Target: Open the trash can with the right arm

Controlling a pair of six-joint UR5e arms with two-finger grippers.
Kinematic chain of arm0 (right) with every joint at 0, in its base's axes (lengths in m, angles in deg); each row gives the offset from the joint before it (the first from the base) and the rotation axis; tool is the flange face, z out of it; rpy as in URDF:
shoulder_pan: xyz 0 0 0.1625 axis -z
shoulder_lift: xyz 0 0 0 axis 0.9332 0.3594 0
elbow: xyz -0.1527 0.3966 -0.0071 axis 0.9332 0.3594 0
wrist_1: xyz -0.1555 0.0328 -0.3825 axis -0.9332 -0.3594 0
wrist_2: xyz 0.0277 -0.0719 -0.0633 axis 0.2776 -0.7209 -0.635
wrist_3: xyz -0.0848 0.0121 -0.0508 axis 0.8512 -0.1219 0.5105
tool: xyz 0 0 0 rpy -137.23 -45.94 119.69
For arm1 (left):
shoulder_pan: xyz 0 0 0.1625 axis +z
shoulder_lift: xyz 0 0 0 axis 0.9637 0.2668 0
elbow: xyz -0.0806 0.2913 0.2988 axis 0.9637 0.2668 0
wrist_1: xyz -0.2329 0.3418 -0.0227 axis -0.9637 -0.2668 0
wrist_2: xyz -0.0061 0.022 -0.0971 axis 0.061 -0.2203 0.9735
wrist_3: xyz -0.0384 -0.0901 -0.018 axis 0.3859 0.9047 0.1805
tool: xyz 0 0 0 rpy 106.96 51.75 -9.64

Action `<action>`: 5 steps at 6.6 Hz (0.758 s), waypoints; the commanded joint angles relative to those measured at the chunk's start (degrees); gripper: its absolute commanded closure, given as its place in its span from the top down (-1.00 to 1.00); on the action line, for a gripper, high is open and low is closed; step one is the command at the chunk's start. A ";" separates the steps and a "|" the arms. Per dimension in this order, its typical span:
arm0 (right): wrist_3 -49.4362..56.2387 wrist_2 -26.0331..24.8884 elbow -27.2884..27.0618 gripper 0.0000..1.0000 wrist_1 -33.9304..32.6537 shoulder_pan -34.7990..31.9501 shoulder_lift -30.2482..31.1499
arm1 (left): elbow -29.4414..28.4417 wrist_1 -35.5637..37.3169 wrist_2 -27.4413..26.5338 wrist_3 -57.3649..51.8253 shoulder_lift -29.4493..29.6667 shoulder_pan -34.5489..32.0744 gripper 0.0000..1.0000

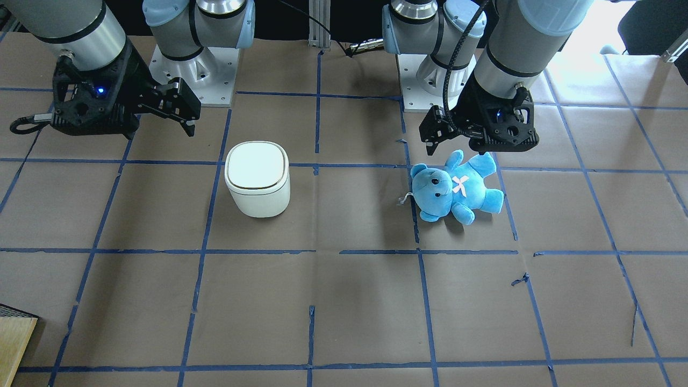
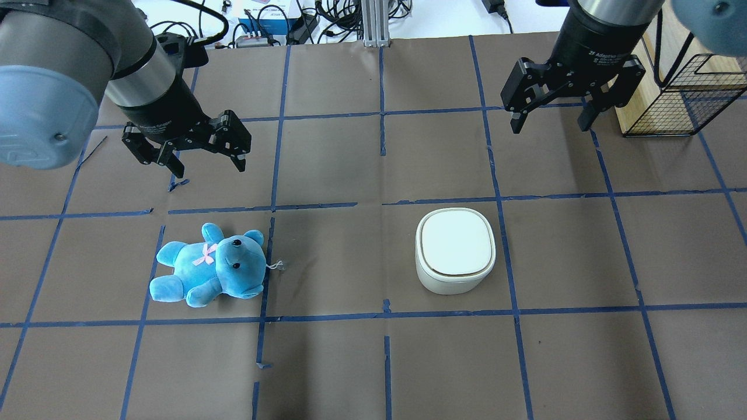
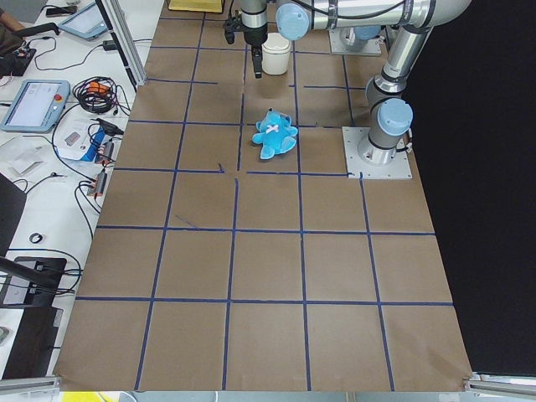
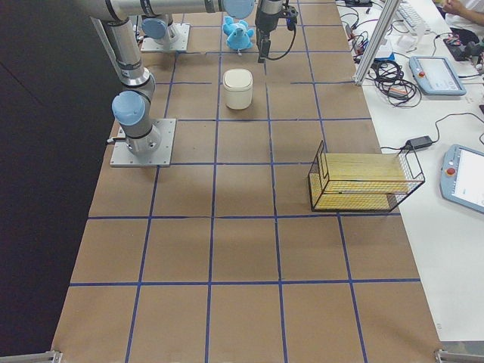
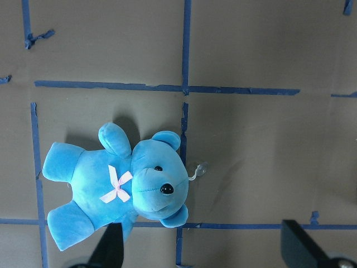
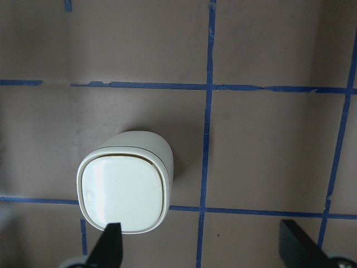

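The white trash can (image 1: pixel 257 180) stands upright on the brown table with its lid shut; it also shows in the overhead view (image 2: pixel 455 251) and the right wrist view (image 6: pixel 124 190). My right gripper (image 2: pixel 550 123) is open and empty. It hangs above the table beyond the can and a little to its right, not touching it; in the front-facing view it (image 1: pixel 185 115) is at the upper left. My left gripper (image 2: pixel 209 168) is open and empty, above a blue teddy bear (image 2: pixel 210 271) that lies on the table.
A black wire basket (image 2: pixel 677 93) with a wooden board stands at the far right edge, close to the right arm. The teddy bear (image 5: pixel 117 184) lies on the left half. Both arm bases (image 1: pixel 193 70) are bolted at the robot's side of the table.
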 commanded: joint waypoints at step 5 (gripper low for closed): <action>-3.30 0.69 -7.99 -0.15 -2.45 -4.48 2.47 | 0.00 0.00 0.00 0.00 0.00 0.00 1.00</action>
